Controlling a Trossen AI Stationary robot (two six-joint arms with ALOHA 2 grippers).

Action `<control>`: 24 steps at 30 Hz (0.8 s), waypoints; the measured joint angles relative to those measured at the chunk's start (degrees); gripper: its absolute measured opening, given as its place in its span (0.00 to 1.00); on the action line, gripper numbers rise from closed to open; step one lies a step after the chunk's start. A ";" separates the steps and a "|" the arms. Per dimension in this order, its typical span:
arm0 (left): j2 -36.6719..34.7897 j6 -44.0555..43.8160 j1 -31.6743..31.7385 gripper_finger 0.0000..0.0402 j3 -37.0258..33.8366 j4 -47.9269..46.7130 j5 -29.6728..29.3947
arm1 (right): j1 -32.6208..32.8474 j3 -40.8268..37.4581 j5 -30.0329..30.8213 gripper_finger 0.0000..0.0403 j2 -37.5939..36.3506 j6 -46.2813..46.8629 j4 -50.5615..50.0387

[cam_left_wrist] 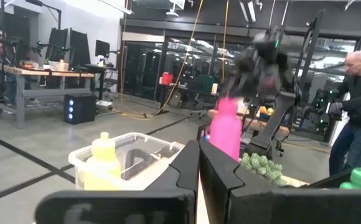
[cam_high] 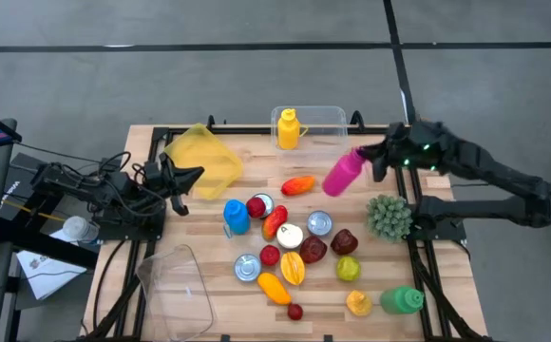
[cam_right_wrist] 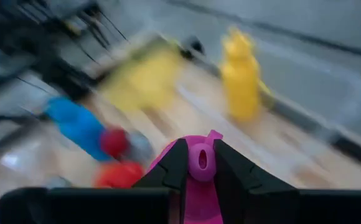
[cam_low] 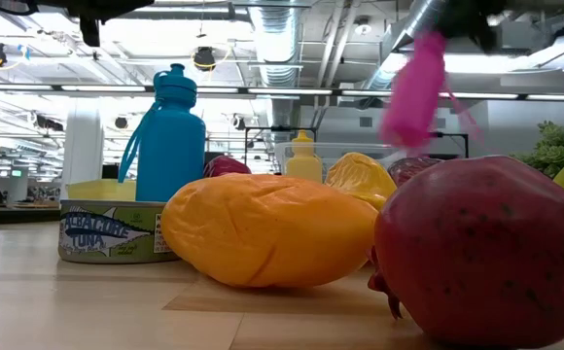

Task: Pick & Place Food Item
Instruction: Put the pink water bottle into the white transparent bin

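Overhead, the right end effector (cam_high: 375,157) gripped the pink bottle (cam_high: 343,172) by its cap end, its fingers closed on it, carrying it tilted above the tabletop (cam_high: 218,275). Just beyond it sat the clear bin (cam_high: 325,120) with the yellow bottle (cam_high: 288,129); below it lay the cluster of fruit, probably a mango (cam_high: 298,184) nearest. The left end effector (cam_high: 188,177) waited by the yellow bin (cam_high: 205,160), fingers closed.

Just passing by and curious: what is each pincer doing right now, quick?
Left pincer: shut, holding nothing, at the table's left edge.
Right pincer: shut on the pink bottle, lifted above the table.
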 joint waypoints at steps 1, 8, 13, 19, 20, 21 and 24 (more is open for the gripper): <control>0.01 0.00 0.00 0.00 0.00 -0.16 0.00 | 0.56 3.12 0.31 0.12 1.98 -0.60 0.74; -0.01 -0.39 0.00 0.00 0.00 -0.73 0.02 | -2.71 23.00 9.10 0.12 19.29 -8.96 0.05; -0.01 -0.39 0.00 0.00 0.00 -0.97 0.02 | -9.20 27.01 8.63 0.12 30.92 -14.53 -0.23; 0.00 -0.33 0.00 0.00 0.00 -0.94 0.01 | -14.42 25.85 8.41 0.12 37.21 -18.83 1.23; 0.01 -0.31 0.00 0.00 0.00 -0.96 0.02 | -15.06 25.05 7.49 0.12 37.53 -19.25 3.56; 0.01 -0.31 0.07 0.00 0.00 -0.96 0.02 | -15.84 24.00 5.53 0.12 37.63 -19.17 5.89; 0.01 -0.31 0.07 0.00 0.00 -0.94 0.02 | -18.36 20.32 1.09 0.12 36.62 -17.77 8.05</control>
